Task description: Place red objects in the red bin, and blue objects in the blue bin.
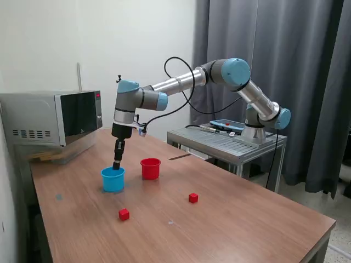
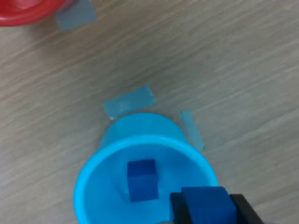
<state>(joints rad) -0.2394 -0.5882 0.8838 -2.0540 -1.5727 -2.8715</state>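
Exterior view: the tool [image 1: 117,164] hangs straight down over the light-blue cup [image 1: 113,179], its tip just above the rim. The red cup [image 1: 150,168] stands just beside that cup on the table [image 1: 247,219]. Two red cubes [image 1: 124,214] [image 1: 193,198] lie well apart from the tool, nearer the camera.

Wrist view: the tool [image 2: 209,205] is clamped on a dark-blue cube [image 2: 208,203] over the light-blue cup [image 2: 88,177]. A second dark-blue cube [image 2: 141,179] lies inside it, below the tool. The red cup's [image 2: 25,11] rim shows farther off.
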